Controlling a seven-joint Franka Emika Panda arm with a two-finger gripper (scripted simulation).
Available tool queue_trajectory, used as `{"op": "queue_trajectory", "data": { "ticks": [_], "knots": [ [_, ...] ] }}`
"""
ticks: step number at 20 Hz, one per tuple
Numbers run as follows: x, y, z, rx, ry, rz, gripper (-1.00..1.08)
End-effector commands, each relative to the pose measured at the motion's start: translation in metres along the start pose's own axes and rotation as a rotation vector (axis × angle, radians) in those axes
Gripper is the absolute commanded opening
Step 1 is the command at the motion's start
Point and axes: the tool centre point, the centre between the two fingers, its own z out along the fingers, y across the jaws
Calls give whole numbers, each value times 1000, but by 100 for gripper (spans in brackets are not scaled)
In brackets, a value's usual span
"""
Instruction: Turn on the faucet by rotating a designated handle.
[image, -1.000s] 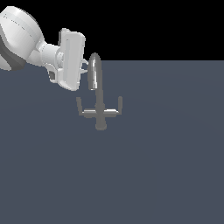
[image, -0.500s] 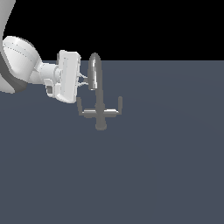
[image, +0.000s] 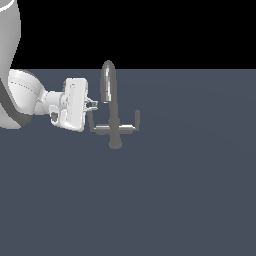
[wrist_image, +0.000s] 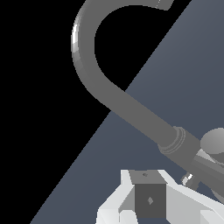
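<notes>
Looking at the exterior view, we see the faucet (image: 114, 107) standing upright on the flat grey surface (image: 175, 200), slightly toward the exterior view's left of centre, with its arched spout rising above a crossbar that carries two short upturned levers. The gripper (image: 92, 104) reaches in sideways from the exterior view's left, its white body mostly above the level of the crossbar, and its fingertips sit right at the handle (image: 91, 120) on that near end; the other lever (image: 137, 118) stands apart from it at the far end. Whether the fingers touch the handle, or how far apart they are, we cannot tell from here. The wrist view gives us what the exterior lacks: the faucet (wrist_image: 131, 105) close up, its curved spout sweeping across the picture to a collared joint, and the gripper (wrist_image: 149, 201) base, though the fingertips are not clearly shown.
</notes>
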Motion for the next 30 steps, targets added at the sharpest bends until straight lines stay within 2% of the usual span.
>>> {"op": "queue_trajectory", "data": {
  "ticks": [1, 9, 18, 30],
  "knots": [
    [-6, 8, -3, 23, 1, -52, -100],
    [-17, 24, -9, 65, 7, -151, -100],
    [-19, 27, -10, 72, 8, -168, -100],
    [5, 33, -9, 72, 8, -168, -100]
  ]
}}
